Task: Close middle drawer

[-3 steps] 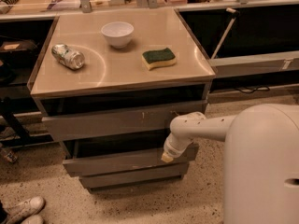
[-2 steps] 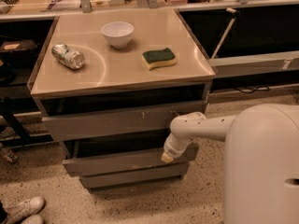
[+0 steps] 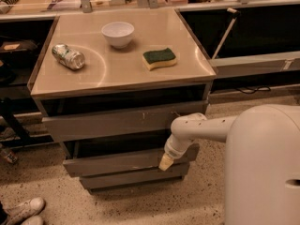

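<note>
The middle drawer (image 3: 112, 162) is a wide grey box with a plain flat front. It stands pulled out a little from the cabinet, with a dark gap above its front panel. My gripper (image 3: 165, 162) hangs from the white arm (image 3: 201, 128) that reaches in from the right. Its pale tip rests against the right part of the middle drawer's front. Above it is the grey drawer front with pale scratch marks (image 3: 122, 122), also pulled out. Below it is the narrower grey drawer front (image 3: 133, 177).
On the cabinet's tan top (image 3: 117, 76) are a white bowl (image 3: 117, 33), a crushed can (image 3: 68, 56) and a green-and-yellow sponge (image 3: 160, 59). My white base (image 3: 265, 168) fills the lower right. White shoes (image 3: 23, 209) are at the lower left. A counter runs behind.
</note>
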Robot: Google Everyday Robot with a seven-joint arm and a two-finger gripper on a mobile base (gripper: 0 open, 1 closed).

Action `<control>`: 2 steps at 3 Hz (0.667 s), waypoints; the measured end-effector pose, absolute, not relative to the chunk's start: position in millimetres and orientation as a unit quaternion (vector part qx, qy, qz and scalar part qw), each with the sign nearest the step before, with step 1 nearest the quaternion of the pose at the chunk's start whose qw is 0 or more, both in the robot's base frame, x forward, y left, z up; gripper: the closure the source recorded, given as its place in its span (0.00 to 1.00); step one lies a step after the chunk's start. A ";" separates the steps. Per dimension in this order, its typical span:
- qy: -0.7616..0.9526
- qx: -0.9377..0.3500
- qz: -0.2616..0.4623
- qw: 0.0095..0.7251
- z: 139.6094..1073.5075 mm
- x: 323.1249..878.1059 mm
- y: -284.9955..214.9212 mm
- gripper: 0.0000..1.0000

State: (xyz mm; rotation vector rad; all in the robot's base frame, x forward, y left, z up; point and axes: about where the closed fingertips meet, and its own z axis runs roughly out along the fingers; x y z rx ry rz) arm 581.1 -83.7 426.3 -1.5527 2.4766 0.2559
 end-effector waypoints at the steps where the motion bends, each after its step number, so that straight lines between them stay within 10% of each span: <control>1: 0.839 -0.526 0.087 0.103 426.3 581.1 -83.7 0.00; 2: 0.839 -0.526 0.087 0.103 426.3 581.1 -83.7 0.00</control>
